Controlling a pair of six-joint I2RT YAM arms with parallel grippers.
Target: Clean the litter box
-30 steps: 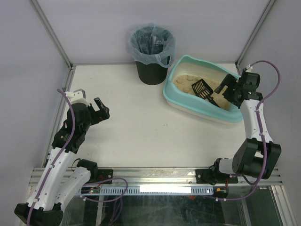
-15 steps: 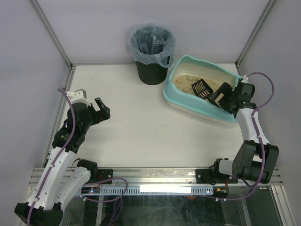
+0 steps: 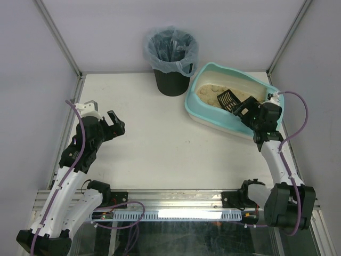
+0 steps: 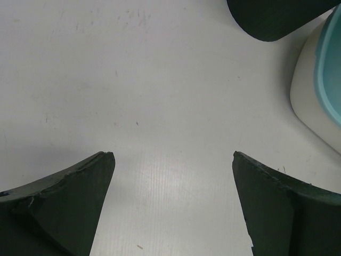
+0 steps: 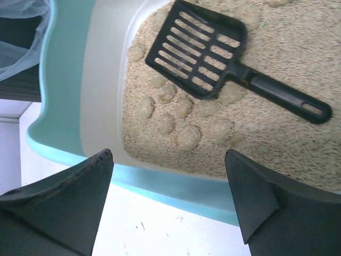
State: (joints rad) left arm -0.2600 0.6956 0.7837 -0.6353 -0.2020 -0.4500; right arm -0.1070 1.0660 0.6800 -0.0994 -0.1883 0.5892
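The light teal litter box (image 3: 198, 109) sits at the back right of the table, filled with beige litter and several clumps (image 5: 187, 136). A black slotted scoop (image 3: 227, 100) lies on the litter, also seen in the right wrist view (image 5: 200, 50). My right gripper (image 3: 244, 111) is open and empty, hovering over the box's near rim (image 5: 181, 186). My left gripper (image 3: 115, 124) is open and empty over bare table at the left (image 4: 170, 176). The box's edge shows at the right of the left wrist view (image 4: 326, 64).
A black round bin (image 3: 171, 56) with a bluish bag liner stands at the back, left of the box; its base shows in the left wrist view (image 4: 277, 18). Grey walls and metal posts enclose the table.
My right gripper has moved from the box's far right end toward the front and left, over the near rim. The scoop and the left arm have stayed put.
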